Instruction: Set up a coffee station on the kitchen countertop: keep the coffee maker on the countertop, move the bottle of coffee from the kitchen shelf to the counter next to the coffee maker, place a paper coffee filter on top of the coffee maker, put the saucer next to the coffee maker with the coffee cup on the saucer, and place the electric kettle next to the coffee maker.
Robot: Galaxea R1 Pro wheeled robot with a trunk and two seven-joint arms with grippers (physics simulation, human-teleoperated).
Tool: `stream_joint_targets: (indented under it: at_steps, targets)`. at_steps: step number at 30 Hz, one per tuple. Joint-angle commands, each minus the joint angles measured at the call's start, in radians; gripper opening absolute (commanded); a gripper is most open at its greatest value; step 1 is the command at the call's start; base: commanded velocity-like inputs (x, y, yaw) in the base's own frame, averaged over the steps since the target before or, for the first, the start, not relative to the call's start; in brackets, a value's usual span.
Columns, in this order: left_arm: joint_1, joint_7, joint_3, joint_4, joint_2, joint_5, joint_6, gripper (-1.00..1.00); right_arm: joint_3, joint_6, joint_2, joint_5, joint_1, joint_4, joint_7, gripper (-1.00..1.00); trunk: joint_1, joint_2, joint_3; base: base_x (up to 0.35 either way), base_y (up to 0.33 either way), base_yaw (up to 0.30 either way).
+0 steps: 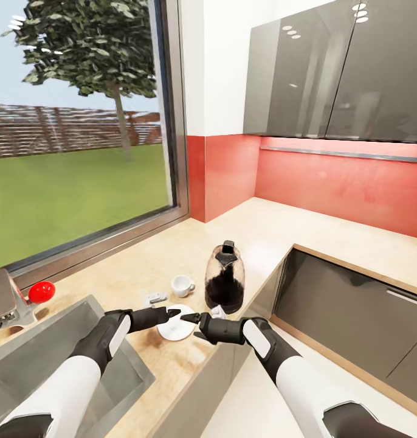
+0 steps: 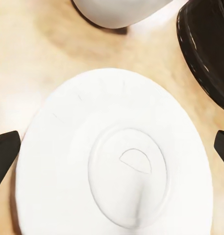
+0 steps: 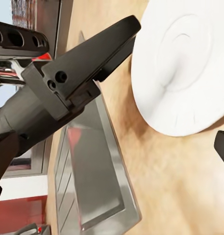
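The left gripper [image 1: 174, 314] hangs with its jaws spread wide over the small flat round white saucer [image 2: 116, 161]: in the left wrist view its two black fingertips [image 2: 4, 154] stand at opposite sides of the plate, one just off the rim, the other further out, and nothing is held between them. The right gripper [image 1: 192, 317] points toward the left one from the other side, tip close to tip above the saucer. Its jaws are parted too, with nothing between them; in the right wrist view one dark fingertip [image 3: 223, 147] shows just beside the saucer's rim.

The saucer lies flat on the light wood-coloured kitchen countertop [image 1: 263, 228], near its front edge, between the inset steel sink [image 1: 81, 340] and the inner corner where the worktop turns. Behind it, toward the window [image 1: 81, 121], the small plain white coffee cup [image 1: 183, 285] with a side handle stands upright on the worktop, apart from the saucer. Just to the right of the cup stands the rounded clear-glass electric kettle [image 1: 225, 278] with black base and black lid, its base near the saucer's rim. A small whitish-grey thing [image 1: 155, 298] lies left of the cup; what it is cannot be told. A red round knob [image 1: 41, 291] sits by the sink's back edge.
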State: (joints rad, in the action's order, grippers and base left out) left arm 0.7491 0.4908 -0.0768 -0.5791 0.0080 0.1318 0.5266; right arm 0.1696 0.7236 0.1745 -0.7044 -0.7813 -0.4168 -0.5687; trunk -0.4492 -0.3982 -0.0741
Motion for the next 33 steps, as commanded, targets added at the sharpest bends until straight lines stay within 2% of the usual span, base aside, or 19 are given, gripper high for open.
stream_joint_targets:
  at_steps: [1,10,14,17,25,33]
  targets:
    - [0.0,-0.001,-0.001,0.041,0.0,0.003,0.015,1.0,0.001,-0.002,0.0,0.001,-0.001,0.0,-0.002,1.0,-0.001,-0.002,-0.003,0.0,0.0,0.0]
    - [0.0,-0.001,-0.001,0.041,-0.001,0.003,0.015,1.0,0.001,-0.049,0.0,0.004,-0.001,0.002,0.001,1.0,-0.001,-0.002,-0.003,0.0,0.0,0.0]
    - [0.0,-0.001,-0.001,0.042,-0.004,0.003,0.015,1.0,0.001,-0.055,0.0,0.003,-0.001,0.0,0.041,1.0,-0.001,-0.002,-0.003,0.0,0.0,0.0]
    - [0.0,-0.001,-0.001,0.042,-0.007,0.003,0.015,1.0,0.001,-0.088,0.0,-0.001,-0.001,-0.001,0.096,1.0,-0.001,-0.002,-0.003,0.0,0.0,0.0]
    - [0.0,0.0,-0.001,0.042,-0.011,0.003,0.015,1.0,0.001,-0.128,0.0,-0.003,-0.001,0.005,0.121,1.0,-0.001,-0.002,-0.003,0.0,0.0,0.0]
    - [-0.001,0.057,-0.001,0.042,-0.011,0.003,0.02,1.0,0.001,-0.13,0.0,-0.003,-0.001,0.007,0.123,1.0,-0.001,-0.002,-0.003,0.0,0.0,0.0]
